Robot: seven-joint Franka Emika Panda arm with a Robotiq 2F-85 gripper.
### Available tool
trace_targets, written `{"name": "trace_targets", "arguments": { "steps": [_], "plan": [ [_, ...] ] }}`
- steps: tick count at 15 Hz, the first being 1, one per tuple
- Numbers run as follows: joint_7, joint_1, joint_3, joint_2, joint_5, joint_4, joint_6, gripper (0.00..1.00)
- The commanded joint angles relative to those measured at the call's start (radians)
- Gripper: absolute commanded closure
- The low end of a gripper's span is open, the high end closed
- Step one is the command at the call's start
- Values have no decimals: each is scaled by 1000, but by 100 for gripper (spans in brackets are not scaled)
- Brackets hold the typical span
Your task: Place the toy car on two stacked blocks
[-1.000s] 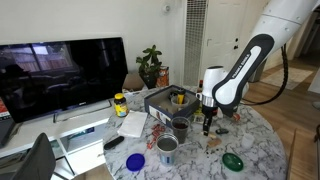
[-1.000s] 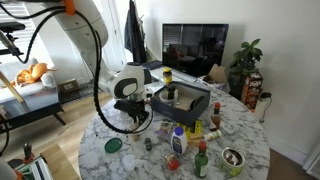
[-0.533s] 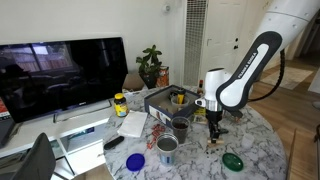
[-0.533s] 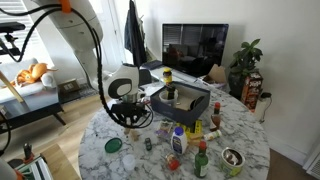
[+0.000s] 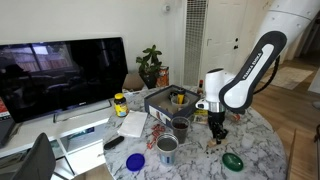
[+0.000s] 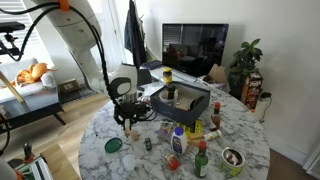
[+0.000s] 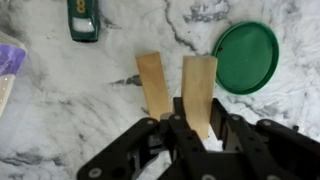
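In the wrist view my gripper (image 7: 197,125) is shut on a tan wooden block (image 7: 198,85), which lies lengthwise between the fingers. A second tan block (image 7: 153,85) lies flat on the marble table just to its left, apart from it. The green toy car (image 7: 83,20) sits on the table at the top left, beyond both blocks. In both exterior views the gripper (image 5: 217,130) (image 6: 127,122) points down, low over the round marble table (image 5: 260,140).
A round green lid (image 7: 246,57) (image 5: 233,160) lies right of the held block. Metal cups (image 5: 167,147), a blue lid (image 5: 136,160) and a dark tray of items (image 5: 170,100) crowd the table's middle. Bottles (image 6: 178,140) stand nearby.
The arm has moved sideways across the table.
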Motion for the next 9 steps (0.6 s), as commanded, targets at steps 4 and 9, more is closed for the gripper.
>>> {"name": "trace_targets", "arguments": {
  "steps": [4,9],
  "plan": [
    [-28,18,-18,27,-8,17,26,93],
    [-69,21,-23,50,-31,13,66,93]
  ]
}}
